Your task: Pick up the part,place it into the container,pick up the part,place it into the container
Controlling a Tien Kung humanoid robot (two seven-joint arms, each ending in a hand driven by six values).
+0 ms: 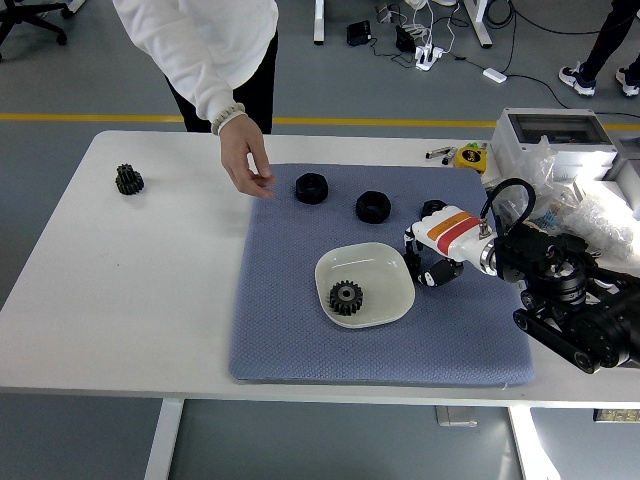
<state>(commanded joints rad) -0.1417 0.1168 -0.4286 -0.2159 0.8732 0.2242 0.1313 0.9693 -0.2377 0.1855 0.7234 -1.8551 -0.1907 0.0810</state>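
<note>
A white bowl sits on the blue-grey mat and holds one black gear. My right hand hangs just right of the bowl's rim, its fingers relaxed and holding nothing. Two black round parts lie on the mat behind the bowl. A small black piece shows just behind my hand. Another black gear lies on the bare table at far left. My left arm is out of view.
A person in a white top stands at the far side and reaches a hand down to the mat's back left corner, close to the left round part. Boxes and plastic bags crowd the table's right end.
</note>
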